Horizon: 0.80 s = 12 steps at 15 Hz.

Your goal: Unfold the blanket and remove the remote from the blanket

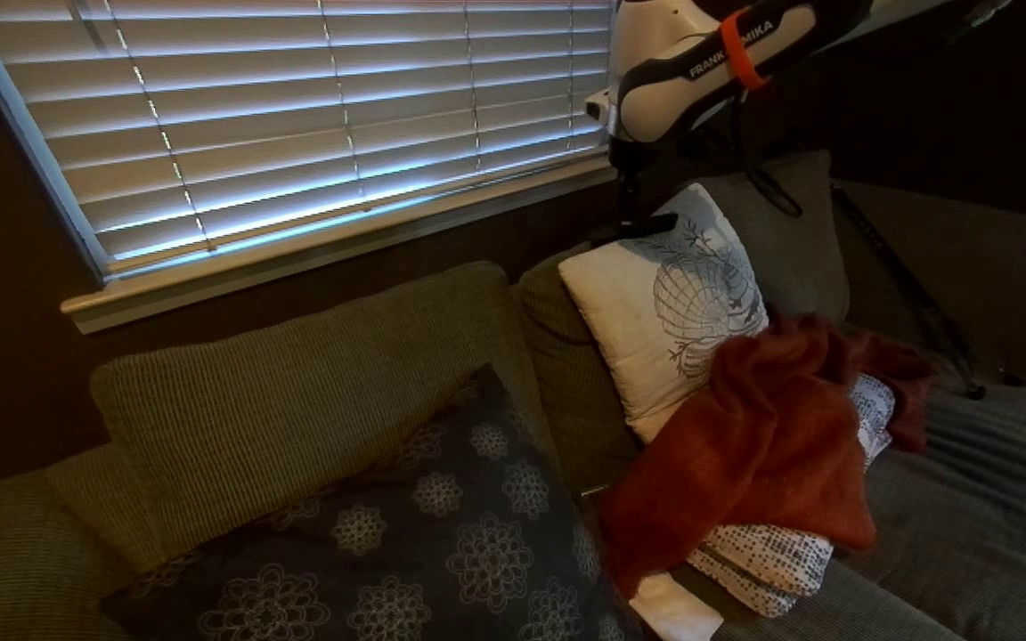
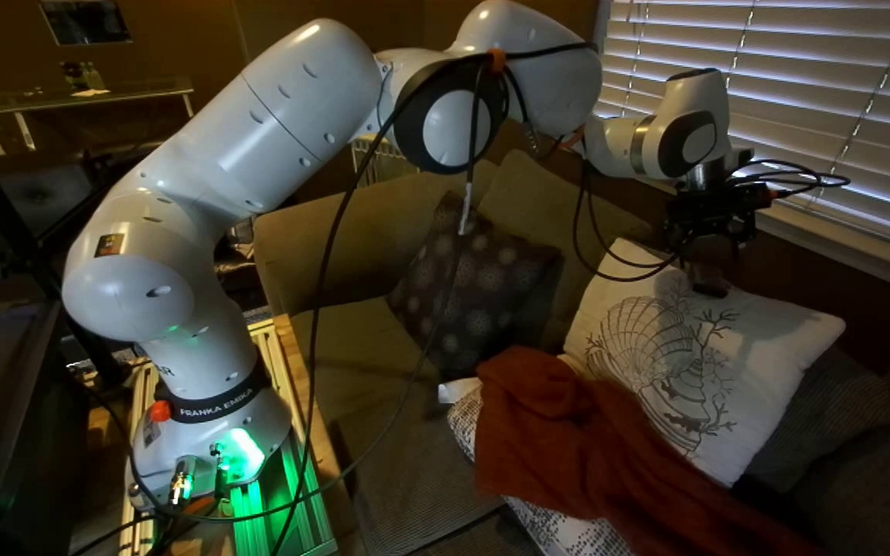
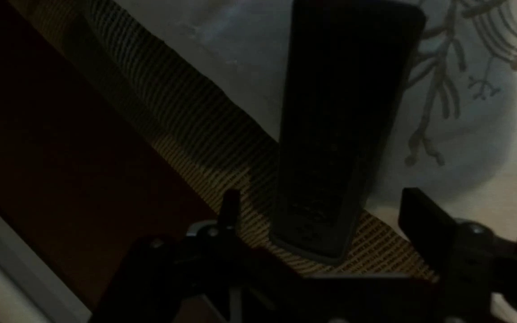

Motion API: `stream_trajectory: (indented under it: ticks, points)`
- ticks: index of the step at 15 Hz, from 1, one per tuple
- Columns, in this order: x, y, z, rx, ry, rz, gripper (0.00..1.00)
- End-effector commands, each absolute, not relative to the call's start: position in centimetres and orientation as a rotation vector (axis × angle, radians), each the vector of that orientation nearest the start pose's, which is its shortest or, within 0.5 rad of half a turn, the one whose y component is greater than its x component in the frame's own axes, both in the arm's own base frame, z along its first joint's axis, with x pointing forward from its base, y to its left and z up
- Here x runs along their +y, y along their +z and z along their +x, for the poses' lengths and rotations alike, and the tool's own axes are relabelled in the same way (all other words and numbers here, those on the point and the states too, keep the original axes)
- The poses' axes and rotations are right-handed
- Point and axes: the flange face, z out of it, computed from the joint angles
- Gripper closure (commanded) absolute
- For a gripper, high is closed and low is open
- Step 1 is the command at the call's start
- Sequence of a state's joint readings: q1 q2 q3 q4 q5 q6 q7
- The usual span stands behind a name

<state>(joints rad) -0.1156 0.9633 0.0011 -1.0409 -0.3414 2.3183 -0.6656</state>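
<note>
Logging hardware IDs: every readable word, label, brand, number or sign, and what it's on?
"FRANKA EMIKA": black band on white robot base.
"FRANK", "MIKA": black stripe on white robot arm, orange strap between.
Unreadable: dark square arm label (small), lettering above that band (partial), markings on black rectangular remote (dark).

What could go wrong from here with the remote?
In the wrist view, the remote shows across the edge of the white pillow and the ribbed sofa cushion; nudged, it might slip behind them. The open end effector frames only the remote's near end, so gripping there may let it tilt. The hanging cable loop could snag on the white pillow.
</note>
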Motion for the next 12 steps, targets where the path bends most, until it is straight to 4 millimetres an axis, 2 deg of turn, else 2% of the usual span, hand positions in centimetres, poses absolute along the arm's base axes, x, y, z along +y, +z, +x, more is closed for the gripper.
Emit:
stream_trajectory:
  ticks: [1,2,5,12]
  points:
    - [-9.8,28.7,80.6,-1.301,-0.313,-3.236,0.03]
    - [-9.8,28.7,80.6,-1.305,-0.313,-3.235,0.00]
    - [-9.9,29.4,80.5,-1.276,-0.331,-3.237,0.00]
    - [-10.5,34.6,79.9,-1.157,-0.411,-3.276,0.00]
